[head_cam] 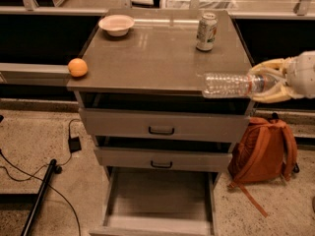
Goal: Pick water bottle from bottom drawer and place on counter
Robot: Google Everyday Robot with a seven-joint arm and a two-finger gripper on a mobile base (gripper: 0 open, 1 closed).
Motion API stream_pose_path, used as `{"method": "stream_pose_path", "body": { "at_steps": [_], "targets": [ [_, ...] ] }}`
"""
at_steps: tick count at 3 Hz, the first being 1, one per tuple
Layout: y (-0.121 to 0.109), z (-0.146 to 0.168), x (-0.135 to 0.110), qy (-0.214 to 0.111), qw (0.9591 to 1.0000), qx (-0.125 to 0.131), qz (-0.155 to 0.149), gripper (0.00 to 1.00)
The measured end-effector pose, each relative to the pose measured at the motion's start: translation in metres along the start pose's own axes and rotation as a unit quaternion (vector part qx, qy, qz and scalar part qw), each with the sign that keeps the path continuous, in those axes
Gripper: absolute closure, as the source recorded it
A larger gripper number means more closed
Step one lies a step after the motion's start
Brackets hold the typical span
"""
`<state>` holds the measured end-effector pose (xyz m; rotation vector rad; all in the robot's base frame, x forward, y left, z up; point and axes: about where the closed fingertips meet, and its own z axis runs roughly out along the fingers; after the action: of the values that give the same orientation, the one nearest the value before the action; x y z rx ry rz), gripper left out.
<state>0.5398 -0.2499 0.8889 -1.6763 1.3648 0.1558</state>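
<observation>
The gripper (260,84) comes in from the right at the tabletop's (147,58) front right corner. Its jaws are clenched on the neck end of the bottle (227,85), which lies level with its base pointing left, across the front edge; whether it touches the surface I cannot tell. The bottom drawer (157,198) stands pulled out below. On the tabletop sit a can (206,31) at the back right, a bowl (116,24) at the back left and an orange (78,67) on the left edge. A backpack (263,151) leans beside the cabinet.
</observation>
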Motion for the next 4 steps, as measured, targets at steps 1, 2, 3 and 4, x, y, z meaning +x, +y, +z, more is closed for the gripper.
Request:
{"method": "stream_pose_path", "body": {
  "at_steps": [1, 2, 3, 4],
  "targets": [
    [-0.033, 0.016, -0.013, 0.012, 0.9997, -0.012, 0.018, 1.0],
    [-0.063, 0.064, -0.03, 0.008, 0.997, -0.037, 0.067, 1.0],
    [-0.072, 0.094, -0.04, 0.002, 0.9937, -0.056, 0.097, 1.0],
    [-0.081, 0.133, -0.032, 0.01, 0.9893, -0.058, 0.133, 1.0]
  ]
}}
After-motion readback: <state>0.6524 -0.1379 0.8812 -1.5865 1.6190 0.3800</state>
